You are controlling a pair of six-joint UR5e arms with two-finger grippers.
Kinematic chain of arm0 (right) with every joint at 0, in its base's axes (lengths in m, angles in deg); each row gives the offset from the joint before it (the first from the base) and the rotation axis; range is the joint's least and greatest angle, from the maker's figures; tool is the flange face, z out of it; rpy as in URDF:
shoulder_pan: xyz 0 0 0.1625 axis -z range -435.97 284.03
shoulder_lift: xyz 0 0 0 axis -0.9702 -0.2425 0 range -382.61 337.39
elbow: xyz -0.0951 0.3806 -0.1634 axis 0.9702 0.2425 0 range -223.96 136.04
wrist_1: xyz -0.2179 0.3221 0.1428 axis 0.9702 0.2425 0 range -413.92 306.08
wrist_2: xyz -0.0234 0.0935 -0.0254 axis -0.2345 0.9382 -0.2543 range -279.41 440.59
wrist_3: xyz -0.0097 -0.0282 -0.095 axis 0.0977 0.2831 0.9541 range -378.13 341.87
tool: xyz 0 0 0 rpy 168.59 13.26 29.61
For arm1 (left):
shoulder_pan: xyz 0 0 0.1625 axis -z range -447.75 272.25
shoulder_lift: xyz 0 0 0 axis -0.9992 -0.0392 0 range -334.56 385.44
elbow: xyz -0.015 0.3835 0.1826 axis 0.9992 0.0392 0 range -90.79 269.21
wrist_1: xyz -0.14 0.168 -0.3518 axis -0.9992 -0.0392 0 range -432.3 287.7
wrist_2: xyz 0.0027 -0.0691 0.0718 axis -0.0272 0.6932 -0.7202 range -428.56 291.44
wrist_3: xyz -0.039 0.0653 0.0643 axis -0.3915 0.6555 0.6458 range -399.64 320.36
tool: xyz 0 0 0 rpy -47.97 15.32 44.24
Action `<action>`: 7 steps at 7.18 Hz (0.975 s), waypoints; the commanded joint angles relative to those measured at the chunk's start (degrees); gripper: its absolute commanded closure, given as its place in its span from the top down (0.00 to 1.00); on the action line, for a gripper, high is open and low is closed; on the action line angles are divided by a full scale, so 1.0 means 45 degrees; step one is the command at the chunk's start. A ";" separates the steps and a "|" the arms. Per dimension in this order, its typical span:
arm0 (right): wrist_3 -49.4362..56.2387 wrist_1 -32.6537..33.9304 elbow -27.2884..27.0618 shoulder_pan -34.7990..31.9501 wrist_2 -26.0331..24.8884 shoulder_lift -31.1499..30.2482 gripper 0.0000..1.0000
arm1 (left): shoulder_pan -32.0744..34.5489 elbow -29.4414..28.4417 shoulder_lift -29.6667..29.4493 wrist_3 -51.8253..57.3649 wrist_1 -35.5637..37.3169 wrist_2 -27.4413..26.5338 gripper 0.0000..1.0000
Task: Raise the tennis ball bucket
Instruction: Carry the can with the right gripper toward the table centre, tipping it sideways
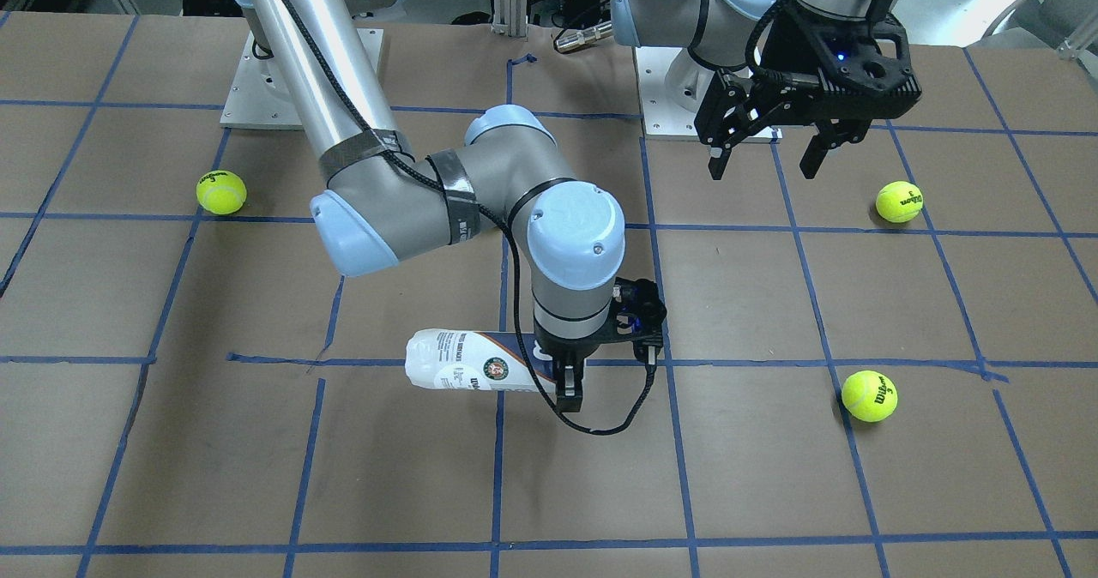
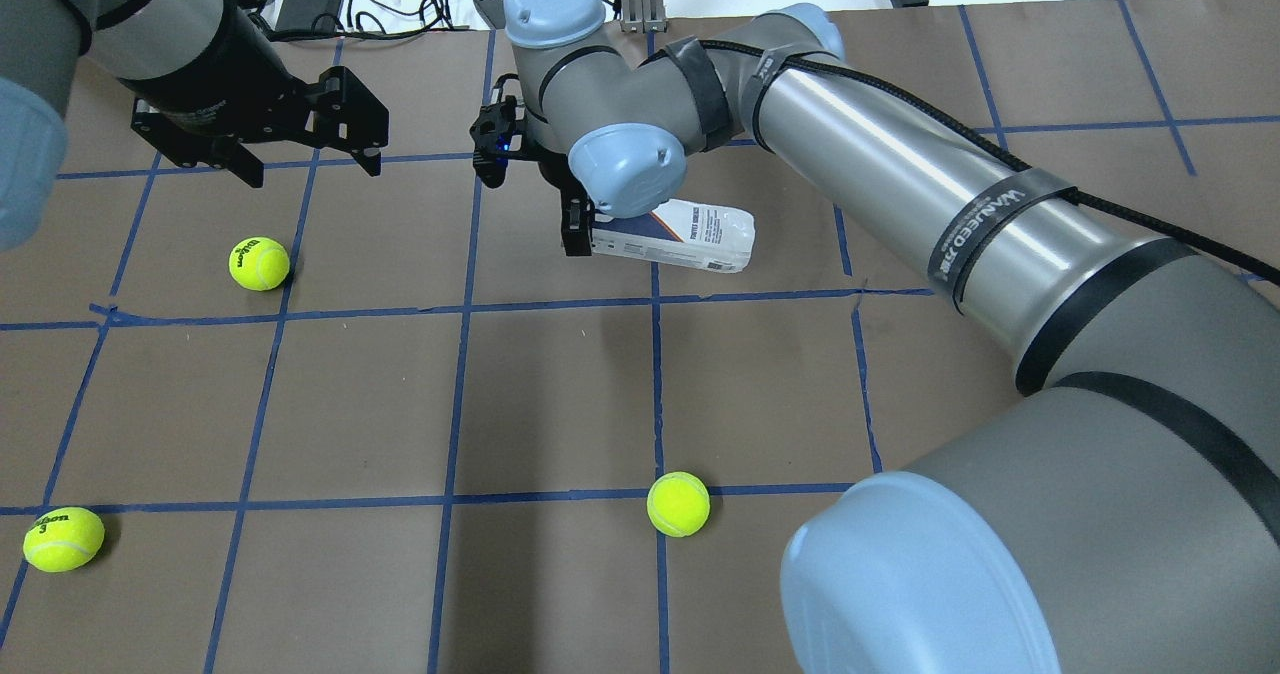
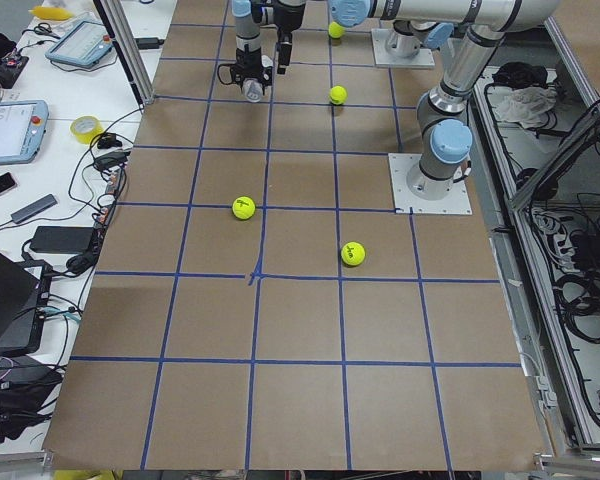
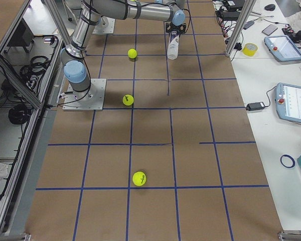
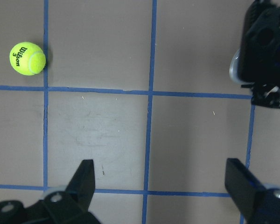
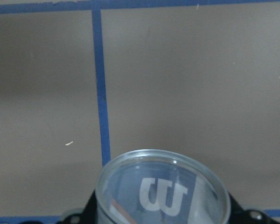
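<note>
Bare table (image 2: 560, 394) round tennis ball bucket (image 2: 700, 239); tennis balls (image 2: 678, 503) well apart from it (nearest toward robot); left gripper (image 2: 312, 171) off to side.

We look at the table (image 2: 560, 404) from behind and above the robot (image 2: 1000, 284), from across it facing back, from far off at both ends, and closely downward from both wrist cameras, the two nearer exterior views sharing the middle around the tennis ball bucket (image 1: 455, 364).
</note>
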State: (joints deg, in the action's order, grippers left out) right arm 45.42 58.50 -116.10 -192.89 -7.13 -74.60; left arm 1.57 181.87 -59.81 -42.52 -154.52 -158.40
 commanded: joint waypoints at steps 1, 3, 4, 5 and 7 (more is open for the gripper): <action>0.0507 0.0523 -0.0042 -0.0948 -0.0095 0.0342 0.11 | 0.0091 0.0033 -0.0001 -0.0101 0.0204 -0.0015 1.00; 0.1289 0.0662 -0.0042 -0.1029 -0.0154 0.0538 0.13 | 0.0110 0.0033 0.0174 -0.0082 0.0223 0.0004 1.00; 0.1308 0.0681 -0.0061 -0.1010 -0.0019 0.0616 0.20 | 0.0130 0.0053 0.0291 -0.0082 0.0185 -0.0034 1.00; 0.1308 0.0565 -0.0080 -0.1010 0.0137 0.0791 0.44 | 0.0130 0.0072 0.0311 -0.0082 0.0184 -0.0015 1.00; 0.1289 0.0623 -0.0431 -0.0855 0.2224 0.0754 1.00 | 0.0130 0.0189 0.0312 -0.0082 0.0204 0.0004 1.00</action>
State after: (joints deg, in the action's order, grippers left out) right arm 51.23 61.27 -117.30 -197.27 -1.04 -71.08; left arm 2.15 182.39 -58.45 -42.89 -153.63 -158.46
